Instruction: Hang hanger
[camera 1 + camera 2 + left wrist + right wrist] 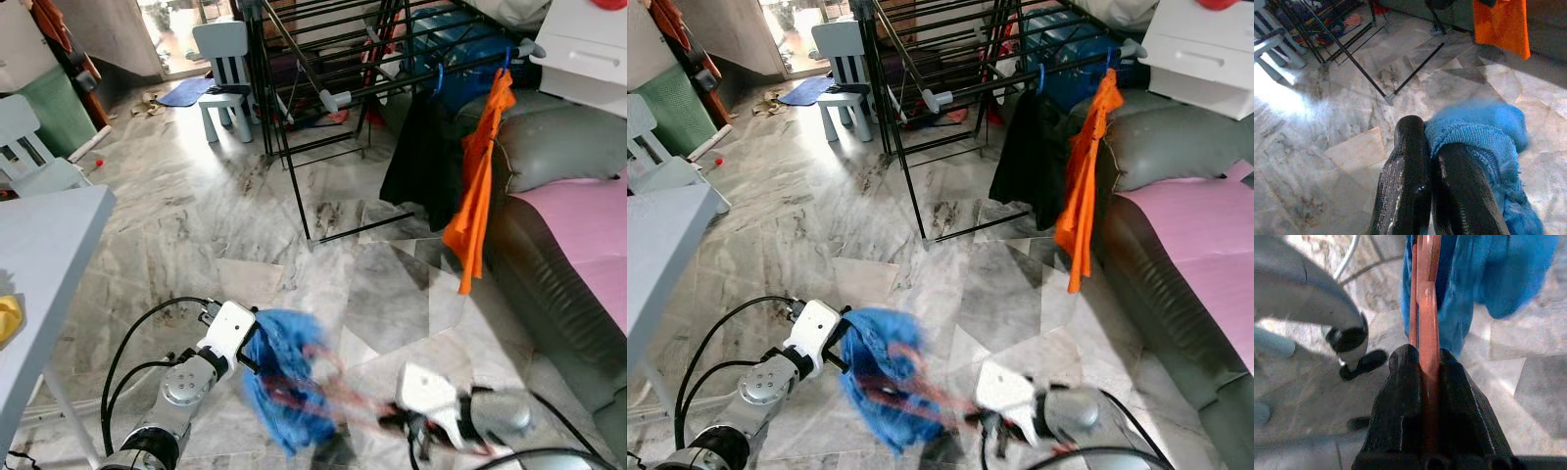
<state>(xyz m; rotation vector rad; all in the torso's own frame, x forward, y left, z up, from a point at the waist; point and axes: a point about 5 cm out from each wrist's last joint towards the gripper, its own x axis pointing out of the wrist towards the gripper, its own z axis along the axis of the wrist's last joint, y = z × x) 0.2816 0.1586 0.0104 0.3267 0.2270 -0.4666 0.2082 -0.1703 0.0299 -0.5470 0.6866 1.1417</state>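
Observation:
A blue knitted garment hangs low in front of me behind a red hanger, both blurred. My left gripper is shut on the blue cloth, its black fingers pressed together. My right gripper is shut on the red hanger, which runs up between its fingers in front of the garment. A black drying rack stands ahead, with an orange shirt and a black garment hanging from its rail.
A grey sofa with a pink cover lies to my right. A light blue table stands at my left, small pale chairs farther back. Marble floor spreads between me and the rack.

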